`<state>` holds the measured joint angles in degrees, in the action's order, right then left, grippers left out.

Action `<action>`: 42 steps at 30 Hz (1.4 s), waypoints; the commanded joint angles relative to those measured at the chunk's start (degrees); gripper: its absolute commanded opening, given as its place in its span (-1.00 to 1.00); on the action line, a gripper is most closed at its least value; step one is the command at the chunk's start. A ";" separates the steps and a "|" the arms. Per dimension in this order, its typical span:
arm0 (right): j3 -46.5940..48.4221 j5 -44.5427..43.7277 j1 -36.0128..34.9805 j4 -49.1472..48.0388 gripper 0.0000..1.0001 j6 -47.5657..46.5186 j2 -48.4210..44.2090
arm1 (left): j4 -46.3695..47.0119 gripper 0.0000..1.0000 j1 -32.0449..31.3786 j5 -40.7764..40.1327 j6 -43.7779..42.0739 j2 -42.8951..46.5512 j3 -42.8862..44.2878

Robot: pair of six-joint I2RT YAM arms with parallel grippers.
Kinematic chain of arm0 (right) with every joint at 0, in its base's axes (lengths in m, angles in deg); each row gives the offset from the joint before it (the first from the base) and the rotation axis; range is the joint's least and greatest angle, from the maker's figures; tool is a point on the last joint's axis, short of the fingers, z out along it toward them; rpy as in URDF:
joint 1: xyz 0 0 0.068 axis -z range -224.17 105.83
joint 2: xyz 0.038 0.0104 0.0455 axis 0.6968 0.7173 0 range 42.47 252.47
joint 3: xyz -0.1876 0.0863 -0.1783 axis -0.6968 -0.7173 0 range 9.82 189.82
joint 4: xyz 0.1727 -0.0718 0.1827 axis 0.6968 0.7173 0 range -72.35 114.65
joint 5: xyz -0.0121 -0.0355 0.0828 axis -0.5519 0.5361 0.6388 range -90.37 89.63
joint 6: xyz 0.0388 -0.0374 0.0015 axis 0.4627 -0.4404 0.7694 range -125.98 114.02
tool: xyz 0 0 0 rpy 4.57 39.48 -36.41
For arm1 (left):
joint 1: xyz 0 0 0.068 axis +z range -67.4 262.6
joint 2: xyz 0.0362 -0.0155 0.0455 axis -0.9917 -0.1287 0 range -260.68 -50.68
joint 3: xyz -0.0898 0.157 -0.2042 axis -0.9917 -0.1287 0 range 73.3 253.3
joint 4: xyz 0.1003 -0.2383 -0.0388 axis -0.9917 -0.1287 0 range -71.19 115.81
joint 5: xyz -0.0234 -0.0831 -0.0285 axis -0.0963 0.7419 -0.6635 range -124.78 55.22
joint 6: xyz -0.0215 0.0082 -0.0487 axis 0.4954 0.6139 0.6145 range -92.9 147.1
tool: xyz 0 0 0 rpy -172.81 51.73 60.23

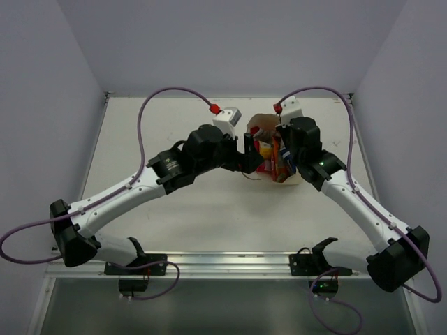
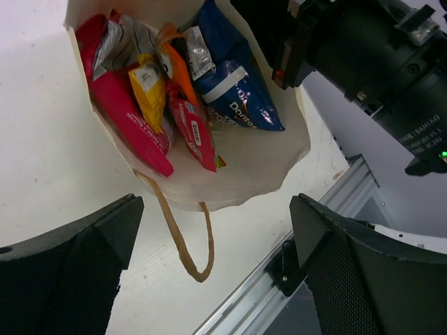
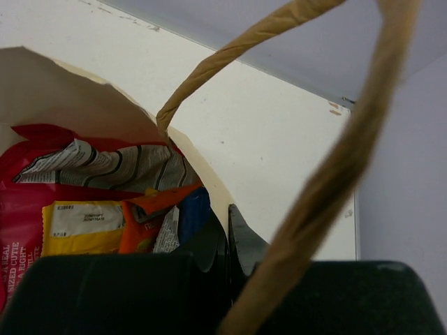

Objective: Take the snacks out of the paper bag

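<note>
The tan paper bag (image 1: 293, 180) sits mid-table with its mouth open, and the snacks are inside it. The left wrist view shows the bag's inner wall (image 2: 258, 160), the large pink-and-silver bag (image 2: 119, 105), the yellow bar (image 2: 150, 87), the orange packet (image 2: 180, 66), the small red-pink packet (image 2: 192, 129) and the blue Doritos bag (image 2: 230, 84). My left gripper (image 2: 216, 272) is open and empty, just outside the bag's mouth and above one loop handle (image 2: 183, 244). My right gripper (image 3: 228, 230) is shut on the bag's rim (image 3: 209, 178), with the other handle (image 3: 328, 174) draped over it.
The aluminium rail (image 1: 223, 262) runs along the table's near edge. White walls close in the table on the left, back and right. My right arm (image 2: 377, 63) is close beside the bag in the left wrist view.
</note>
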<state>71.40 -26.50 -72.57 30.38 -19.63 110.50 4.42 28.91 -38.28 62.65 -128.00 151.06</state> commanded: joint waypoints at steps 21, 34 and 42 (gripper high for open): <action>2.40 -13.24 -6.23 -4.82 -1.00 5.03 -2.20 | 0.38 0.54 -5.02 -15.13 6.11 -13.91 13.13; 5.05 -16.41 -6.93 3.09 -1.00 13.21 -1.67 | 4.25 0.33 -5.02 -12.58 13.76 -17.69 4.07; 5.04 -18.43 -7.72 4.93 -1.00 16.73 -2.90 | 4.95 0.25 -4.93 -12.66 14.28 -20.32 5.30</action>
<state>73.32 -41.54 -79.74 36.61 -5.40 109.89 5.87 24.04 -49.98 75.53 -147.52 154.93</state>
